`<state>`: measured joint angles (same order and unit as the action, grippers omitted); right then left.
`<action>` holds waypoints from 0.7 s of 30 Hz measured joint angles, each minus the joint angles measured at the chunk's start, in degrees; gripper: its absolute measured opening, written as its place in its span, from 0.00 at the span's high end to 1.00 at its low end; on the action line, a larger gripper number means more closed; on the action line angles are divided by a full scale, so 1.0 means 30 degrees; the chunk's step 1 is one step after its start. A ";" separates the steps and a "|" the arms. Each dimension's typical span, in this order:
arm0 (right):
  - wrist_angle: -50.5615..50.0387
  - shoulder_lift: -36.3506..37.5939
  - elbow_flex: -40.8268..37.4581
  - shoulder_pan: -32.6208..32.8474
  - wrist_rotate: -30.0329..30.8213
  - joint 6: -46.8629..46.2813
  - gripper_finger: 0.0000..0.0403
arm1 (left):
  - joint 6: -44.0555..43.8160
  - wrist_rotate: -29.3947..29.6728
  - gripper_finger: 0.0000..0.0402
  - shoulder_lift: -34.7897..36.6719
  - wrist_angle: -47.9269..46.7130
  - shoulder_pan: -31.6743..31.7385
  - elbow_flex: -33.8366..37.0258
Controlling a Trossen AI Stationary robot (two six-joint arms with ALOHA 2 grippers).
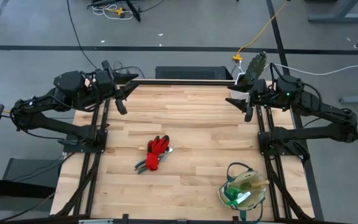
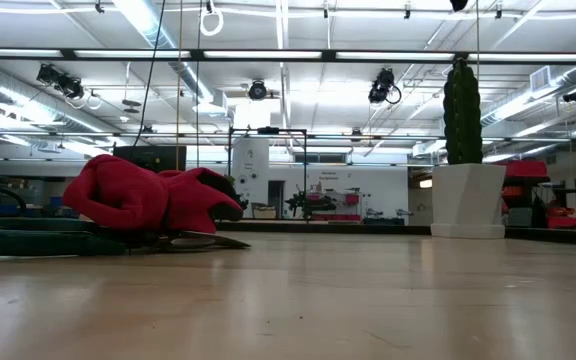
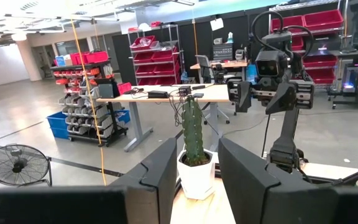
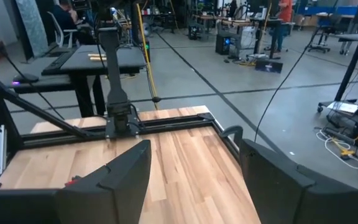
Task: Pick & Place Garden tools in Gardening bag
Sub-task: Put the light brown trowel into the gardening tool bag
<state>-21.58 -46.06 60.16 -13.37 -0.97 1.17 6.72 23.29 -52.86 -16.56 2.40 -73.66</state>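
Red-and-black gloves (image 1: 159, 146) lie mid-table on top of dark-handled pruners (image 1: 145, 165). In the low view the gloves (image 2: 153, 198) rest on the pruners (image 2: 38, 242). The beige gardening bag (image 1: 230, 186) with green trim stands at the near right. Inside it are a green-and-white spray bottle (image 1: 235, 196) and a pale handle (image 1: 252, 182). My left gripper (image 1: 122, 102) is open and empty above the far left of the table. My right gripper (image 1: 246, 106) is open and empty above the far right. The wrist views show each pair of fingers apart (image 3: 197, 180) (image 4: 194, 180).
A green cactus (image 1: 257, 64) in a white pot (image 1: 243, 79) stands at the far right corner, close to my right gripper, and shows in the low view (image 2: 461, 110). Bare wood lies between the gloves and the bag. Arm frames run along both table sides.
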 joint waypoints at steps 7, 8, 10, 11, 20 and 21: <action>0.0036 0.0066 0.0000 0.0015 -0.0041 0.0489 0.39 | -0.0005 -0.0002 0.69 0.0000 0.0000 -0.0002 0.0002; 0.0047 0.0066 0.0000 0.0029 -0.0080 0.0469 0.39 | -0.0003 -0.0003 0.69 0.0000 0.0000 0.0000 0.0000; 0.0044 0.0066 0.0000 0.0029 -0.0138 0.0244 0.39 | -0.0006 0.0000 0.69 0.0000 0.0000 -0.0004 0.0002; 0.0048 0.0066 0.0000 0.0029 -0.0131 0.0043 0.39 | -0.0007 -0.0002 0.69 0.0000 0.0000 0.0002 -0.0001; 0.0058 0.0066 0.0000 0.0029 -0.1037 -0.0903 0.39 | -0.0027 -0.0681 0.69 0.0000 0.0007 -0.0004 -0.0002; 0.0058 0.0078 0.0000 0.0029 -0.1379 -0.1096 0.39 | -0.0033 -0.0792 0.69 0.0000 0.0000 -0.0004 -0.0004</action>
<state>-21.41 -45.83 60.16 -13.28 -5.11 -2.12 6.62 20.91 -52.86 -16.56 2.39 -73.67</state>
